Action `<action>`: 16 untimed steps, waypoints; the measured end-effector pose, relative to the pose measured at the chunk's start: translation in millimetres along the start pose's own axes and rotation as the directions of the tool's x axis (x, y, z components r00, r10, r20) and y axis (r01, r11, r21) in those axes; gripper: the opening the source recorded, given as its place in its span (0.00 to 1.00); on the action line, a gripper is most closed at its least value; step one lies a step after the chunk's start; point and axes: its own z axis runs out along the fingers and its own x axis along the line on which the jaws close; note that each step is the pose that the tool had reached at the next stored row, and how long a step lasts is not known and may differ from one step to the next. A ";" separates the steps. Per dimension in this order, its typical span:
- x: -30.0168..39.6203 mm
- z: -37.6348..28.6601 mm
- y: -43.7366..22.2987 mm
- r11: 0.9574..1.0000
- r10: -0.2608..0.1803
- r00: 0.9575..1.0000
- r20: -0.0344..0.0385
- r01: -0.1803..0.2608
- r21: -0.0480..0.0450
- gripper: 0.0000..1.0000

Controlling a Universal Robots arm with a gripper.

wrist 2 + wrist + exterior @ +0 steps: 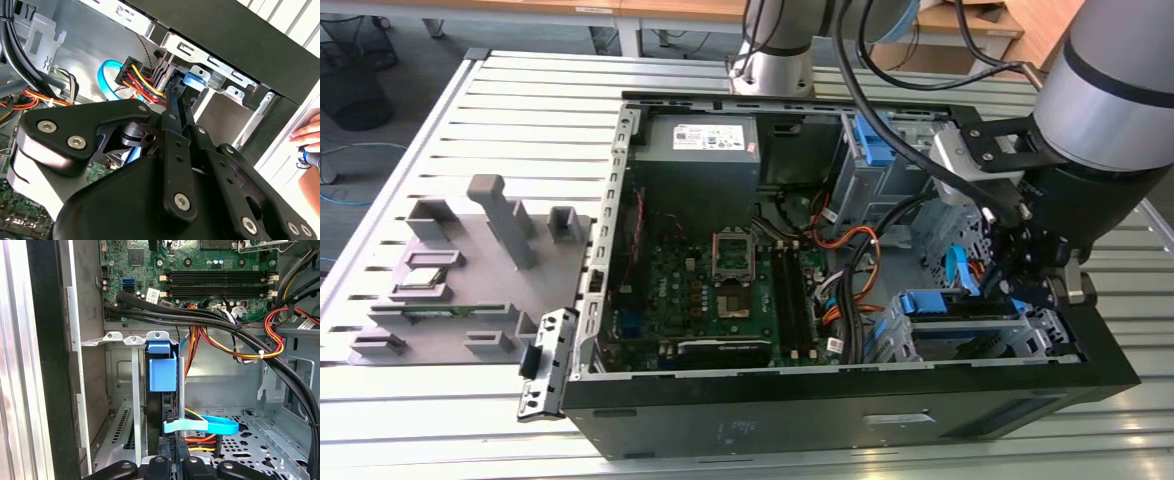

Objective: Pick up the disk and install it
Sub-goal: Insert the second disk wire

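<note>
Lowered into the open computer case (854, 395) at the exterior view's right, deep by the drive cage (961, 335). Hand (1034, 290) black, hanging under a grey arm, with its fingers (172, 465) reaching toward the cage in the first wrist view. Fingers nearly closed, tips hidden behind the linkage in the second wrist view. Directly ahead of the hand, the disk (161, 371), blue carrier frame outward, standing on edge in a slot of the cage, between thin metal dividers. Just below it, close to the fingers, a light blue data cable (210, 425) looped across red, yellow and orange wires (200, 442). Beyond the disk, further from the hand, the green motherboard (720, 285) with black cable bundles running across. Well away from the hand, a grey fixture tray (454, 270) on the slatted tabletop (507, 100). At the edge of the second wrist view, a person's hand (307, 145) outside the case.
</note>
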 end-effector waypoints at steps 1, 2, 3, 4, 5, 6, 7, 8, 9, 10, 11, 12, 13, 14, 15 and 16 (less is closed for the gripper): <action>0.1 0.0 0.0 1.000 0.000 1.000 0.000 0.000 0.000 0.16; 0.2 0.0 0.0 1.000 0.000 1.000 0.000 0.000 0.000 0.16; 0.2 0.0 0.0 1.000 0.000 1.000 0.000 0.000 0.000 0.16; 0.2 0.0 0.0 1.000 0.000 1.000 0.000 0.000 0.000 0.16; 0.2 -0.1 0.0 1.000 0.000 1.000 0.000 0.000 0.000 0.16; 0.3 -0.3 0.0 1.000 0.000 1.000 0.001 0.000 0.000 0.16; 0.3 -0.4 0.0 1.000 0.000 1.000 0.001 0.000 0.000 0.16; 0.2 -0.7 -0.1 1.000 0.001 1.000 0.002 -0.001 0.000 0.16; 0.2 -1.0 -0.2 1.000 0.001 1.000 0.002 -0.001 0.000 0.16; 0.2 -1.3 -0.2 1.000 0.001 1.000 0.002 -0.001 0.000 0.16; 0.2 -1.5 -0.3 1.000 0.001 1.000 0.002 -0.001 0.000 0.16; 0.2 -1.7 -0.3 1.000 0.001 1.000 0.003 -0.001 0.000 0.16; 0.2 -1.9 -0.3 1.000 0.001 1.000 0.003 -0.001 0.000 0.16; 0.2 -1.9 -0.3 1.000 0.002 1.000 0.005 -0.002 0.000 0.16; 0.4 -1.9 -0.4 1.000 0.002 1.000 0.009 -0.002 0.000 0.16; 0.7 -2.0 -0.4 1.000 0.003 1.000 0.012 -0.003 0.000 0.16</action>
